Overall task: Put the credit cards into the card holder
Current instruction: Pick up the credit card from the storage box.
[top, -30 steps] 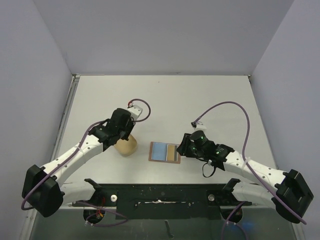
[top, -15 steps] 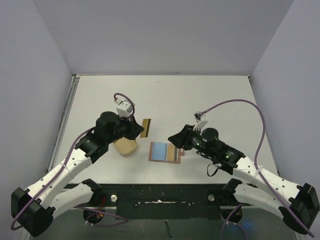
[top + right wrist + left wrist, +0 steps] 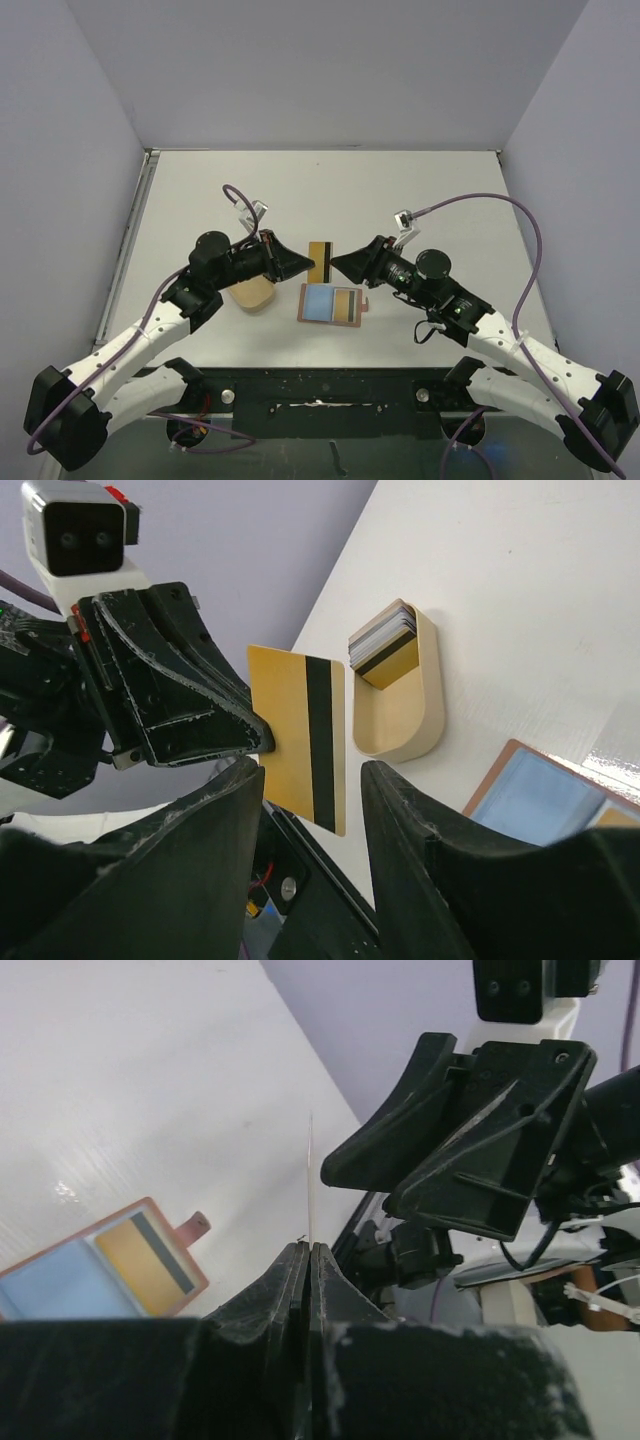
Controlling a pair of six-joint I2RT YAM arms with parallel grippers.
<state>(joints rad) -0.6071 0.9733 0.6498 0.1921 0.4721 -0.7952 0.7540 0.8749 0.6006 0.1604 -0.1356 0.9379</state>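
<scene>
The left pincer (image 3: 303,263) is clamped on a gold card (image 3: 320,262), held roughly flat in mid-air above the open card holder (image 3: 352,321) on the desk (image 3: 420,190). The right pincer (image 3: 340,265) — fingers apart — faces the card's free edge, just beside it.

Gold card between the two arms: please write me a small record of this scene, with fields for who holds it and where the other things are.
held card: gold card with a dark stripe, in the air between the two arms
left fingers: shut on the card's edge
right fingers: open, one on each side of the card, not closed on it
card holder: lies open on the table
inside holder: blue card, second gold card
tan case: beside the left arm, stack of cards inside
</scene>
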